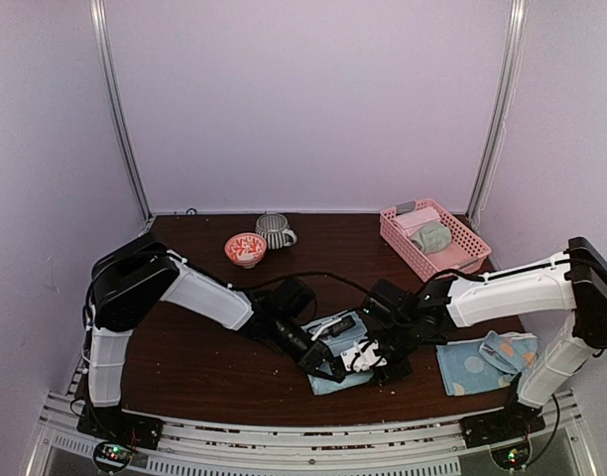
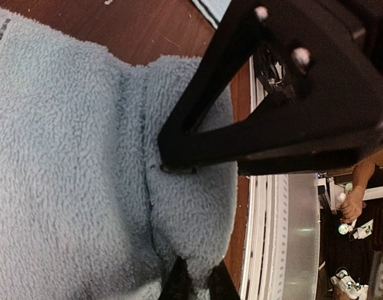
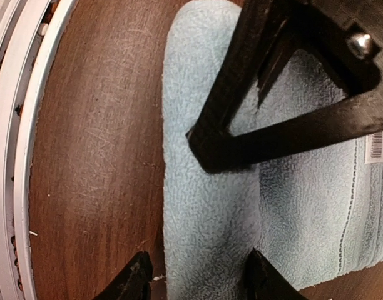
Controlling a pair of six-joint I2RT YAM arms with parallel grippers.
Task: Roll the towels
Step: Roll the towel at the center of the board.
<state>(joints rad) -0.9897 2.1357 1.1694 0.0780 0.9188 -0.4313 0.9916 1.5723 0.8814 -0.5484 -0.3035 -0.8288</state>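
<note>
**Overhead view.** The plain light blue towel (image 1: 327,385) lies at the middle of the near edge of the bench (image 1: 204,357), with both arms meeting over it. A dotted blue towel (image 1: 477,365) lies flat at the near right corner. A grey-green towel (image 1: 432,236) sits in the pink basket (image 1: 452,260) at the far right corner. A bowl (image 1: 246,248) and a striped mug (image 1: 274,230) stand together at the far edge. How either set of jaws stands cannot be made out from here.

**Left wrist view.** The left gripper (image 2: 199,284) is clenched, its tips nearly together on a raised fold of the plain towel. A crease runs up the pile from the tips.

**Right wrist view.** The right gripper (image 3: 201,284) has its jaws parted, straddling the towel's doubled-over edge beside the bench's near rail (image 3: 16,156). Only this view shows the white barcode label (image 3: 379,147).
</note>
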